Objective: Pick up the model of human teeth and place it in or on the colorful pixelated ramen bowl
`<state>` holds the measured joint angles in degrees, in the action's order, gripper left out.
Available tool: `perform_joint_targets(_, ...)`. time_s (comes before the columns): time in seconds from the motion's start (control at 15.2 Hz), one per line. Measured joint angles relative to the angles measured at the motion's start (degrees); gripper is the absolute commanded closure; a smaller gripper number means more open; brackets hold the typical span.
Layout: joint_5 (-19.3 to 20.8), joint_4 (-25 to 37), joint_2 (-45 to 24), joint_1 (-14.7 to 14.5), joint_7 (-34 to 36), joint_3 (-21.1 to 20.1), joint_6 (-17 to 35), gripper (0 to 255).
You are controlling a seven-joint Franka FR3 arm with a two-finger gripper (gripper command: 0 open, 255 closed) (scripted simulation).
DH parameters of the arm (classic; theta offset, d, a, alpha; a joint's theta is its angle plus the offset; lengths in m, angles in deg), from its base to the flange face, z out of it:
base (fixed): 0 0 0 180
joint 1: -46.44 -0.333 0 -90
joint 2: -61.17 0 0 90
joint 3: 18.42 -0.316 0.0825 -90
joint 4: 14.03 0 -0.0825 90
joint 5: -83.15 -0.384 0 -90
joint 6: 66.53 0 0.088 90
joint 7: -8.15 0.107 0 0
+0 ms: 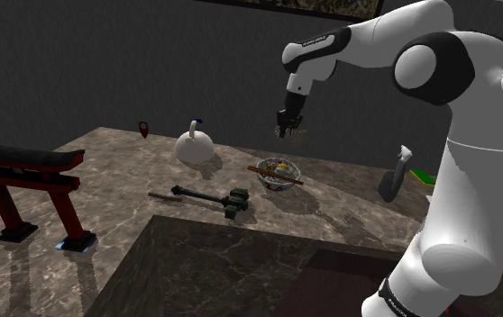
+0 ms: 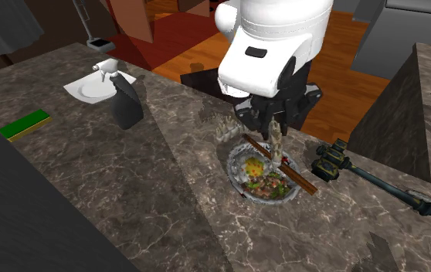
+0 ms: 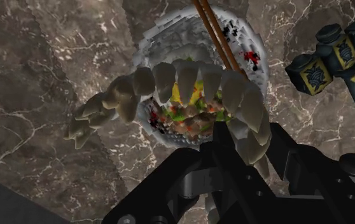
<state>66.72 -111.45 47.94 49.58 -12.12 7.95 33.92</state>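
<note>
the gripper [image 1: 288, 129] hangs in the air directly above the ramen bowl [image 3: 146, 44], its black fingers closed narrowly on one end of the teeth model [image 3: 187, 79], so the model is off the counter [image 2: 129, 185] and not touching the bowl. the wrist view gives what the others cannot: a full arch of pale, yellowish teeth curving out from the fingers, with the bowl's colourful filling (red, green and yellow bits) showing through the arch underneath. in the shoulder view the same model is only a small pale speck under the fingertips, but that view makes the clear gap of air between it and the bowl plain. the second exterior view shows a pair of brown chopsticks [image 2: 283, 165] lying across the bowl's rim, below the gripper. a dark hammer [image 3: 327, 58] lies on the counter just beside the bowl. a white teapot [image 1: 193, 146] stands near the bowl, and a red gate model [image 1: 24, 171] stands well apart from it, beyond the hammer.
</note>
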Motion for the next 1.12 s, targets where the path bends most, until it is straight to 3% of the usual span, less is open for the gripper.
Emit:
perform_joint_targets(0.26,0.6,-3.9,2.5,-2.9,3.9,-1.5,2.5,255)
perform_joint_targets(1.12,-1.5,-10.1,-0.5,-3.0,1.6,-2.1,11.1,255)
